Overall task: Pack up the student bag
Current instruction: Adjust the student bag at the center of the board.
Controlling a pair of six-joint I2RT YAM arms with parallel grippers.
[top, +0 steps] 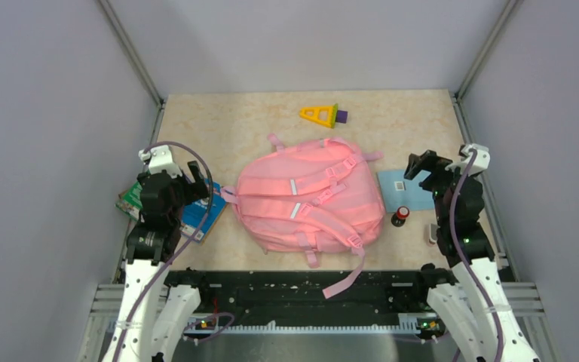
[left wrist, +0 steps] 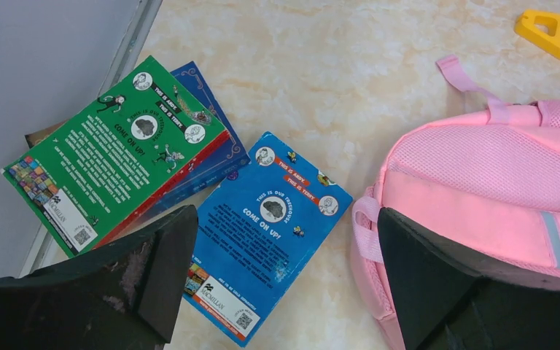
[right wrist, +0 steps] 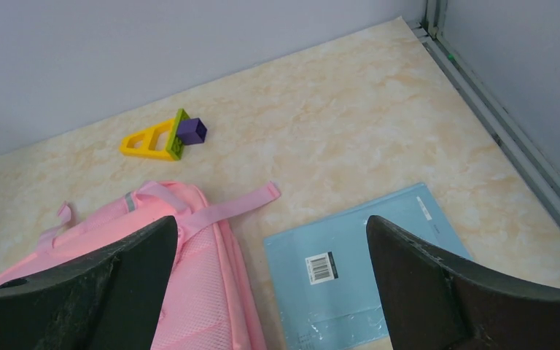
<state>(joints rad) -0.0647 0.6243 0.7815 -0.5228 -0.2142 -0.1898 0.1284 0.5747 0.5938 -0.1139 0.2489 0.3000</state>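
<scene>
The student bag point(top: 309, 197), a large pink backpack, lies flat in the middle of the table with its padded straps and grey strips facing up. One loose strap point(top: 344, 280) trails over the near edge. My left gripper point(top: 194, 183) hovers open to the bag's left, over a blue book point(left wrist: 262, 233), with the bag's side point(left wrist: 481, 175) by the right finger. My right gripper point(top: 421, 167) hovers open to the bag's right, above a light blue notebook point(right wrist: 357, 270) and the bag's edge point(right wrist: 204, 292). Nothing sits between the fingers of either gripper.
A green book point(left wrist: 109, 153) lies on a dark blue one point(left wrist: 215, 124) by the left wall. A yellow triangle toy with a purple block point(top: 321, 115) sits at the back. A small dark bottle with a red cap point(top: 399, 216) and a small white item point(top: 431, 234) lie near the right arm.
</scene>
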